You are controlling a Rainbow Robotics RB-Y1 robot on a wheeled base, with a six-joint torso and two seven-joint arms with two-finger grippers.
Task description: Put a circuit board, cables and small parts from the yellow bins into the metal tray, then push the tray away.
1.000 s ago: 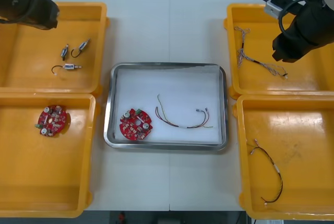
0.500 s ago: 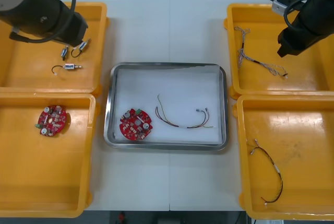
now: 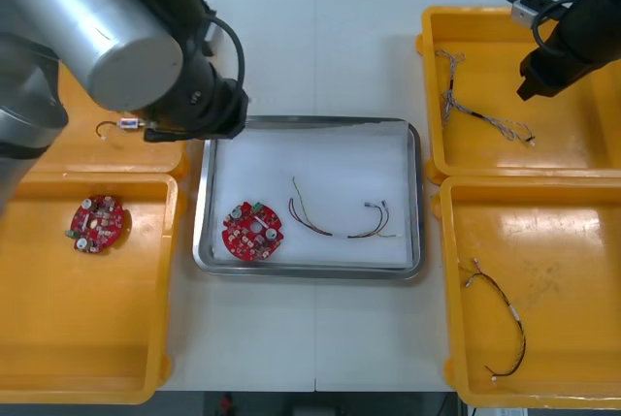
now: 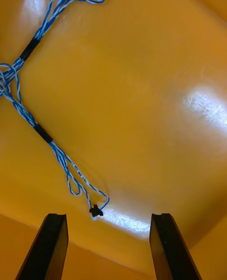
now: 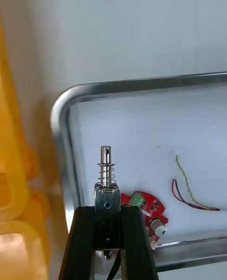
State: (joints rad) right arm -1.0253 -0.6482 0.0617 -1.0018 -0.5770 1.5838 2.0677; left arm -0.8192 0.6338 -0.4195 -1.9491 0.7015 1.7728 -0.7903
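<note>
The light table (image 3: 315, 48) carries a near left yellow bin (image 3: 58, 338) with a red circuit board (image 3: 98, 223). The left gripper (image 5: 108, 214), clamped on a small metal part (image 5: 106, 171), hangs over the far left corner of the metal tray (image 3: 310, 272). Inside the tray lie a second board (image 3: 252, 231) and a red and yellow cable (image 3: 340, 220). The right gripper (image 4: 108, 218), fingers apart, hovers above a twisted blue and white cable (image 4: 43, 134) in the far right bin (image 3: 582, 149).

Bright even light, glare on yellow bin (image 4: 142, 100)
</note>
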